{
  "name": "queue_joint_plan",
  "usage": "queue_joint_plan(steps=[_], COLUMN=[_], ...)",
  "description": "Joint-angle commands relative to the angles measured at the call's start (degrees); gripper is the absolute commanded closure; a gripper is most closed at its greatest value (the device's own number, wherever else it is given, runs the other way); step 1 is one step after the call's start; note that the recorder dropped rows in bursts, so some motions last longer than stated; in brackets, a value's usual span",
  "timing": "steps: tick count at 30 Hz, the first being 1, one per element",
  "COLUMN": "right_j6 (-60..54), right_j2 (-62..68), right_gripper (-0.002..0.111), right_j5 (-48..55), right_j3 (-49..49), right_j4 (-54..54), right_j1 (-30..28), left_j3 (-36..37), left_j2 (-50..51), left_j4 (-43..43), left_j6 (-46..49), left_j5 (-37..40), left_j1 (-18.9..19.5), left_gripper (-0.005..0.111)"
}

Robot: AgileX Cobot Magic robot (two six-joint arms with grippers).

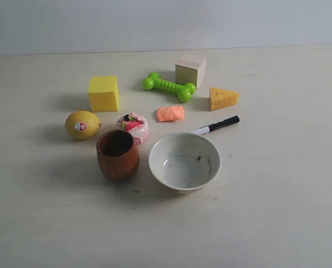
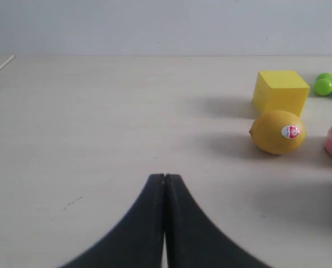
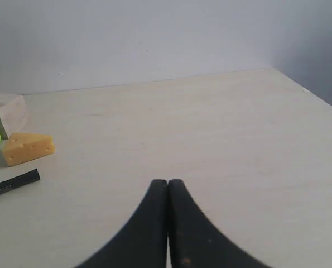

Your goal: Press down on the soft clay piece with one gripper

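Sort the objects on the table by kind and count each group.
Cubes: 2 (yellow cube, wooden cube)
Food items: 3 (lemon, cheese wedge, pink cake toy)
Vessels: 2 (brown cup, white bowl)
Green bone toy: 1
Soft clay piece: 1
Marker: 1
Total: 10
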Motion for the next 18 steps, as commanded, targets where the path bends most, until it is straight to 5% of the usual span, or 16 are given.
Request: queue_joint_plan(steps=[1, 18], right_j6=[-0.08, -0.13], right_j2=[-0.30, -0.30], right_gripper=[0.108, 0.108], right_j5=[-0.59, -1.12], right_j3=[0.24, 0.24], right_j4=[0.00, 0.00], right_j1=[-0.37, -0.37], left_j3=[-0.17, -0.17], left_j2=[-0.36, -0.36], left_j4=[0.15, 0.15], left_j6=[0.04, 0.04], left_j5=[-0.53, -0.53], left_j1=[0.04, 0.04], left_gripper=[0.107, 0.107])
